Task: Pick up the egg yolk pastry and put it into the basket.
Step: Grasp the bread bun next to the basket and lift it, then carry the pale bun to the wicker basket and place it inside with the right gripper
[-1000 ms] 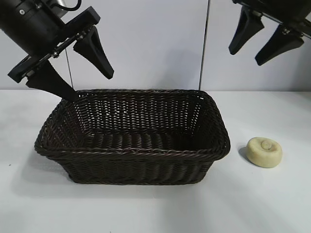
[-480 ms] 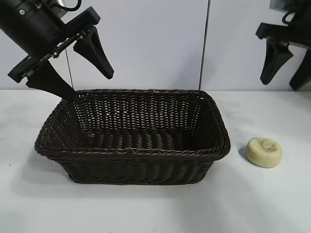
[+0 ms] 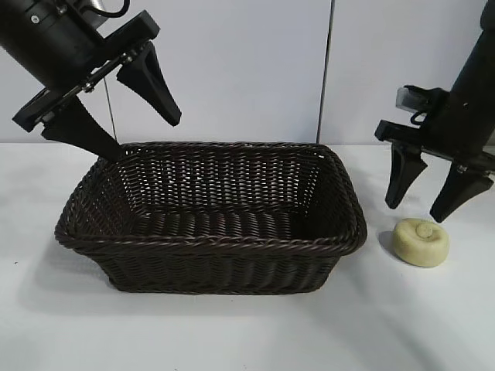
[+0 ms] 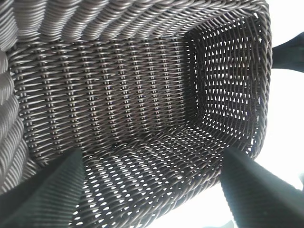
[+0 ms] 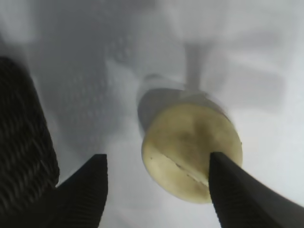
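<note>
The egg yolk pastry (image 3: 421,241) is a small pale cream puck with a knob on top. It lies on the white table to the right of the basket (image 3: 209,243), a large dark brown wicker basket. My right gripper (image 3: 422,210) is open and hangs just above and behind the pastry, fingers pointing down. In the right wrist view the pastry (image 5: 190,151) sits between the open fingers, nearer one of them, with the gripper (image 5: 156,161) above it. My left gripper (image 3: 143,137) is open and empty above the basket's back left corner; its wrist view looks into the basket (image 4: 118,95).
The white table (image 3: 232,332) runs in front of the basket and round the pastry. A pale wall with a dark vertical seam (image 3: 326,69) stands behind. The basket's right wall (image 5: 21,142) shows beside the right gripper.
My right gripper has come down from the top right and moved left, now just above the pastry. The left arm, basket and pastry have not moved.
</note>
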`<state>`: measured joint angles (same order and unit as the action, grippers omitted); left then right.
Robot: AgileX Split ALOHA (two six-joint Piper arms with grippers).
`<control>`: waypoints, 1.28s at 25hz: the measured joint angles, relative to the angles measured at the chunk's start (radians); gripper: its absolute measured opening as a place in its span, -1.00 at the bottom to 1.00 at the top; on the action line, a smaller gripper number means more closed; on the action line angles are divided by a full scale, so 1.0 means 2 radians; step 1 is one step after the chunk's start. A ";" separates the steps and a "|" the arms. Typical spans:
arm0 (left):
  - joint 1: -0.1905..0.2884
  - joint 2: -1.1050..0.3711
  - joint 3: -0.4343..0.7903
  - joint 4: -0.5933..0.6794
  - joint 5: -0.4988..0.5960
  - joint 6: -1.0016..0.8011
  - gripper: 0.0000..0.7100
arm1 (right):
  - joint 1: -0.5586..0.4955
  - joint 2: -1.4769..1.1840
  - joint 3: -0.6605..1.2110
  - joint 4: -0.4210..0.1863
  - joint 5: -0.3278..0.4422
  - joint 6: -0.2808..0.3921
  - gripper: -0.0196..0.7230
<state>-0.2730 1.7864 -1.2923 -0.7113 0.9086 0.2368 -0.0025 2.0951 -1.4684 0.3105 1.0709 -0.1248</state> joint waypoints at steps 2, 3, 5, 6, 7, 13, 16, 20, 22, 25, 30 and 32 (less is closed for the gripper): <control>0.000 0.000 0.000 0.000 0.000 0.000 0.62 | 0.000 0.008 0.000 0.000 0.001 0.000 0.27; 0.000 0.000 0.000 0.000 0.000 0.000 0.62 | 0.000 0.010 0.000 -0.001 0.001 0.000 0.27; 0.000 0.000 0.000 0.000 -0.002 0.000 0.62 | 0.000 0.015 0.000 -0.003 0.000 0.001 0.27; 0.000 0.000 0.000 0.000 -0.002 0.000 0.62 | 0.000 0.017 0.000 -0.005 -0.001 0.003 0.27; 0.000 0.000 0.000 0.000 -0.003 0.000 0.62 | 0.000 0.019 0.000 -0.009 -0.001 0.008 0.27; 0.000 0.000 0.000 0.000 -0.004 0.000 0.62 | 0.000 0.028 0.000 -0.031 -0.001 0.025 0.20; 0.000 0.000 0.000 0.000 -0.004 0.000 0.62 | 0.000 0.028 0.000 -0.035 0.002 0.025 -0.21; 0.000 0.000 0.000 0.000 -0.004 0.000 0.62 | 0.000 0.028 -0.002 -0.034 0.012 0.025 -0.63; 0.000 0.000 0.000 0.000 -0.004 0.000 0.62 | 0.000 0.022 -0.002 -0.032 0.016 0.024 -0.68; 0.000 0.000 0.000 0.000 -0.006 0.000 0.62 | 0.000 0.009 -0.016 -0.032 0.028 0.023 -0.71; 0.000 0.000 0.000 0.000 -0.006 0.000 0.62 | 0.000 -0.027 -0.074 -0.023 0.062 0.023 -0.72; 0.000 0.000 0.000 0.000 -0.006 0.000 0.62 | 0.000 -0.043 -0.094 -0.020 0.066 0.023 -0.72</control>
<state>-0.2730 1.7864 -1.2923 -0.7113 0.8961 0.2368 -0.0025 2.0082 -1.6572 0.2698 1.2034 -0.0789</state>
